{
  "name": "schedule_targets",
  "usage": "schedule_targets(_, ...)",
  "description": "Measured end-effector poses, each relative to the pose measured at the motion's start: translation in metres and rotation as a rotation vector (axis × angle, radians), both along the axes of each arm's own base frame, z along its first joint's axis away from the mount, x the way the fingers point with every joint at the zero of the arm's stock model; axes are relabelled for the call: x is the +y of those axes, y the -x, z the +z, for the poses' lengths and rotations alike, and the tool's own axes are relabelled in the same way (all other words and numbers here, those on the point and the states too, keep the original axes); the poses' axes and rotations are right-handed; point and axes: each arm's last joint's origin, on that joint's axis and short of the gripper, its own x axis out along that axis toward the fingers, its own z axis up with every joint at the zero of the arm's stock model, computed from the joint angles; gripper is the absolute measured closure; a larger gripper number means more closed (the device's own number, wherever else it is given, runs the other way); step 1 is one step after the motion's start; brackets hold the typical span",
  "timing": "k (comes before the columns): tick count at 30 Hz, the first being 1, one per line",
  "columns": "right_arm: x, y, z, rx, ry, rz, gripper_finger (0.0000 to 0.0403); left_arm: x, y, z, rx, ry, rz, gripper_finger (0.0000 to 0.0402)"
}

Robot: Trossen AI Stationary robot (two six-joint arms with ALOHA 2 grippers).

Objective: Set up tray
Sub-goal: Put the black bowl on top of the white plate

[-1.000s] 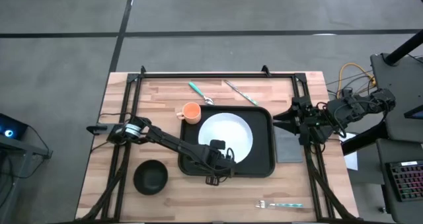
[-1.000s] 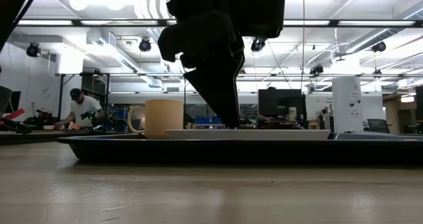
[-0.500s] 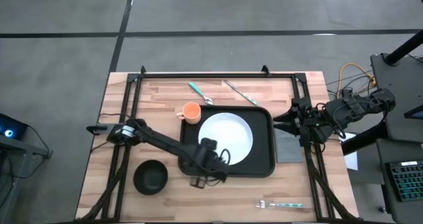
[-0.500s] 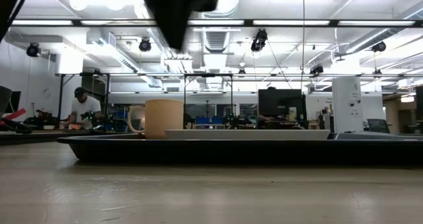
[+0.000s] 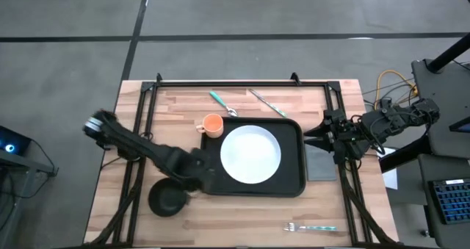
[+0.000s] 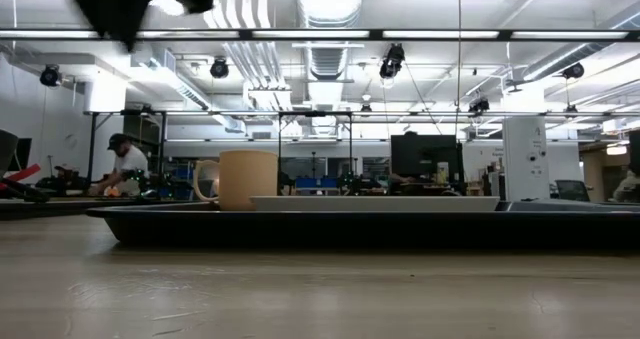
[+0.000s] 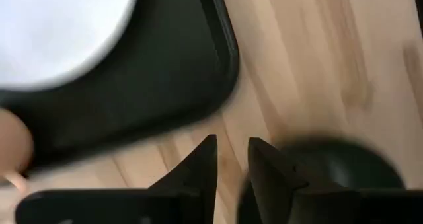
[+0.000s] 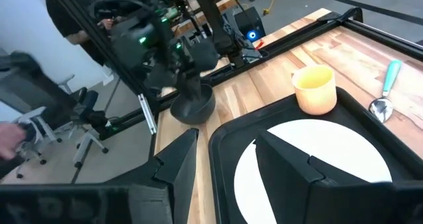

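The black tray point(image 5: 294, 184) lies mid-table with the white plate point(image 5: 251, 155) on it; both show in the low view as tray point(image 6: 370, 226) and plate point(image 6: 375, 203). An orange cup point(image 5: 211, 124) stands upright at the tray's far left corner. My left gripper point(image 5: 197, 177) hovers over the tray's near left corner, next to the black bowl point(image 5: 167, 197). Its fingers are a little apart and hold nothing, seen in its wrist view point(image 7: 231, 159). My right gripper point(image 5: 312, 135) waits open at the table's right edge, beside the tray point(image 8: 226, 135).
A grey napkin point(image 5: 319, 162) lies right of the tray. A teal-handled spoon point(image 5: 220, 102) and a knife point(image 5: 266, 102) lie beyond the tray, and a fork point(image 5: 312, 227) near the table's near edge. A person point(image 6: 122, 164) sits in the room behind.
My left gripper has risen from the near edge of the plate and swung toward the table's left, ending over the tray's near left corner by the bowl. In the low view it has left the middle and shows only at the top left. The plate stays on the tray.
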Motion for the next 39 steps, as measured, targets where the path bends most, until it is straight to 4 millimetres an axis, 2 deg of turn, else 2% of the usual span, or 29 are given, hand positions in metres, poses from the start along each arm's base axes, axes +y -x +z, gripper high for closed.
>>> schedule_targets(5,0.0,0.0,0.0,0.0,-0.002,-0.001,0.0253,0.015,0.05,-0.014,0.013,0.013,0.023,0.0335)
schedule_targets(12,0.0,-0.002,-0.001,0.006,-0.009,-0.011,0.0239,0.029,0.082,-0.033,0.047,0.048,0.035,0.0335)
schedule_targets(17,0.001,-0.003,-0.003,0.029,-0.006,-0.014,0.0239,0.031,0.089,-0.046,0.102,0.082,0.056,0.0335)
schedule_targets(27,0.004,-0.011,-0.008,0.068,-0.008,-0.022,0.0238,0.031,0.091,-0.06,0.138,0.114,0.111,0.0333)
schedule_targets(35,0.006,-0.015,-0.011,0.098,0.012,-0.02,0.0238,0.032,0.093,-0.068,0.166,0.127,0.174,0.0269)
schedule_targets(39,0.006,-0.015,-0.013,0.115,0.018,-0.021,0.0238,0.033,0.092,-0.069,0.154,0.113,0.188,0.0253)
